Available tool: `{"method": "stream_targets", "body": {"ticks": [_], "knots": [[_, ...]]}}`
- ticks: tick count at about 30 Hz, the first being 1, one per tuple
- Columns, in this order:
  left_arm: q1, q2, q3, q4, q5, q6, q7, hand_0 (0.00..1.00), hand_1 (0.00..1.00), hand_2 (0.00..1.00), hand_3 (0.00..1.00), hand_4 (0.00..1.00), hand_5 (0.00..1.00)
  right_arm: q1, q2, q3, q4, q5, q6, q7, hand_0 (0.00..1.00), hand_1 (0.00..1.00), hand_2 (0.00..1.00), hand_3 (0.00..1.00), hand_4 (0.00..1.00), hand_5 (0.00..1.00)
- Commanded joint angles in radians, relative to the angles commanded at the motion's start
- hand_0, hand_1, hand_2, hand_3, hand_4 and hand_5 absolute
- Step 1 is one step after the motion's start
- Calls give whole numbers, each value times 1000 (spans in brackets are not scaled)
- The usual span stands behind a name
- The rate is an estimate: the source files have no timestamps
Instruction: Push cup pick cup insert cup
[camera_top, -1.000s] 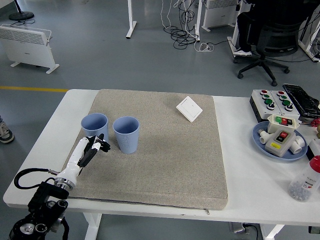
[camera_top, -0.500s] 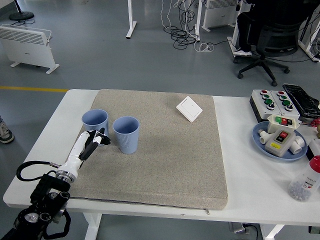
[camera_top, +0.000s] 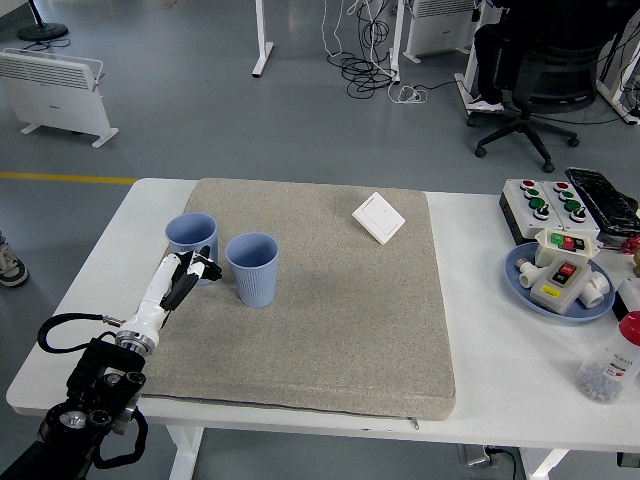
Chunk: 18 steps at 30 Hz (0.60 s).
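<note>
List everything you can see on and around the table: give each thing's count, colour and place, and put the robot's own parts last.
Cups: 2, blue, upright side by side on mat's left.
Mat: 1, beige, covers table's middle.
Switch plate: 1, white, mat's far right.
Button boxes: 2, white, table's far right.
Plate: 1, blue, right side, holding switch parts.
Bottle: 1, clear, red cap, right edge.
Table: 1, white.
Chair: 1, black, behind.
Heater: 1, white, floor, far left.
Left hand: 1, black, at left cup's near side.

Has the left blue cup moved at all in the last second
Yes. The left blue cup has slid away from the robot, toward the mat's far edge, pushed by the left hand; the right blue cup beside it stayed put.
</note>
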Motion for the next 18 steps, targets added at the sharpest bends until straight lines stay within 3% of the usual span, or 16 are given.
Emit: {"method": "stream_targets", "body": {"ticks": [4, 10, 13, 14, 18], "knots": [[4, 1, -5, -3, -2, 2, -2, 585, 502, 470, 430, 533, 998, 0, 0, -2, 0, 3, 0, 0, 724, 680, 781, 667, 249, 434], [34, 30, 35, -78, -50, 14, 1, 561, 492, 466, 427, 532, 998, 1, -1, 6, 0, 2, 2, 2, 723, 679, 780, 667, 247, 435], [68, 60, 63, -152, -81, 24, 5, 561, 492, 466, 427, 532, 998, 2, -1, 13, 0, -1, 3, 3, 723, 679, 780, 667, 247, 435], [83, 74, 73, -180, -93, 29, 5, 468, 441, 441, 417, 533, 998, 2, -1, 15, 0, -1, 3, 3, 723, 679, 780, 666, 246, 438], [136, 126, 88, -313, -135, 50, -9, 468, 441, 441, 417, 533, 998, 3, 0, 24, 0, -3, 4, 5, 723, 679, 780, 666, 246, 438]]}}
